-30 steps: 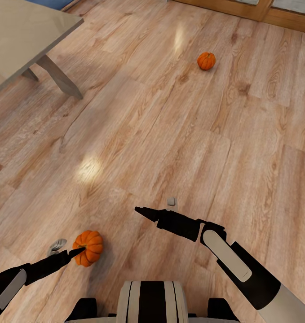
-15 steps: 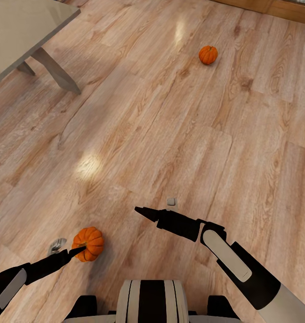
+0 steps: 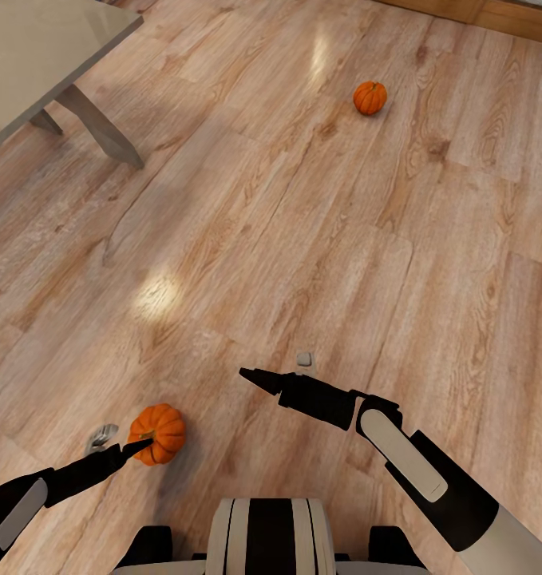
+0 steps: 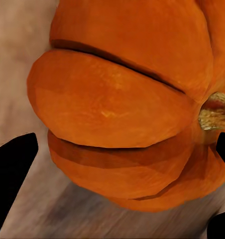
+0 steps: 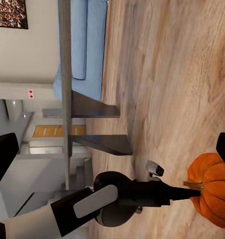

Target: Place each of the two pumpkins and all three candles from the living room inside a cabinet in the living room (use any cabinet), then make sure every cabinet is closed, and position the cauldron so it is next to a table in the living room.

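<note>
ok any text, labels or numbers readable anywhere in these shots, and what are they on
None can be read.
The near pumpkin, the far pumpkin, the table and the wooden floor carry no writing.
The framed picture on the wall in the right wrist view is a speckled pattern, too blurred to show any words.
The wall panel with two red dots has no legible label.

The near pumpkin point(image 3: 157, 433) is partly covered by the dark tip of the left gripper point(image 3: 138, 444). In the left wrist view this pumpkin point(image 4: 127, 114) is so close that its top and one side are cut off. The table point(image 3: 39, 56) at the far left is cut by the picture's edge. A tiny grey thing point(image 3: 304, 359) on the floor point(image 3: 302, 239) is too small to tell.
</note>
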Motion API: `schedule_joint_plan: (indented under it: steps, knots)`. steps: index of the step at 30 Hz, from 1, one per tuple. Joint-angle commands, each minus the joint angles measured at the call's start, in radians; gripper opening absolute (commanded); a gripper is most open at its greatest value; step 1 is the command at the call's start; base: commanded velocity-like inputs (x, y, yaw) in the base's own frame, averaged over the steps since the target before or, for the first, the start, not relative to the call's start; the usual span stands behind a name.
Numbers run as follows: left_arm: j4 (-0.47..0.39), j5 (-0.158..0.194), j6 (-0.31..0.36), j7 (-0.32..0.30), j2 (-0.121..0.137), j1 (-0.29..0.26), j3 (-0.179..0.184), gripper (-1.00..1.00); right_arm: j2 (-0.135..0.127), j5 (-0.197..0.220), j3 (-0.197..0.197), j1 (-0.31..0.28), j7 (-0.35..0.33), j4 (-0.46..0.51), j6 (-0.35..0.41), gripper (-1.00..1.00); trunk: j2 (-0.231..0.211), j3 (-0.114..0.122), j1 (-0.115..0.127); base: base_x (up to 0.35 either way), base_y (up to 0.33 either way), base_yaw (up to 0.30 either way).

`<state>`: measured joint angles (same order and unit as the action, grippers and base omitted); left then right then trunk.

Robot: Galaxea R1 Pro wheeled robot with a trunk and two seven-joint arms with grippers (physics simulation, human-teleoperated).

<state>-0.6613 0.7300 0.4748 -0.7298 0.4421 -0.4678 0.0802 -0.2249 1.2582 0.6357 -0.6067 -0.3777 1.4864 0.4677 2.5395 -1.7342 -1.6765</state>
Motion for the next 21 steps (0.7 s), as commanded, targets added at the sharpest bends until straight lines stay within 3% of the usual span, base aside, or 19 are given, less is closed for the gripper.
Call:
schedule_joint_plan:
  steps: [1,21]
  knots:
    - [0.002,-0.008,-0.004,0.014,0.001,0.0,0.002,-1.0,-0.001,0.007,0.001,-0.001,0.0,0.0,0.003,1.0,0.0,-0.001,0.0,0.0,0.0,0.0]
    - [0.002,-0.007,-0.005,0.009,0.001,0.0,-0.004,-1.0,-0.001,0.007,0.001,-0.001,0.0,0.0,0.003,1.0,0.0,-0.001,0.0,0.0,0.0,0.0]
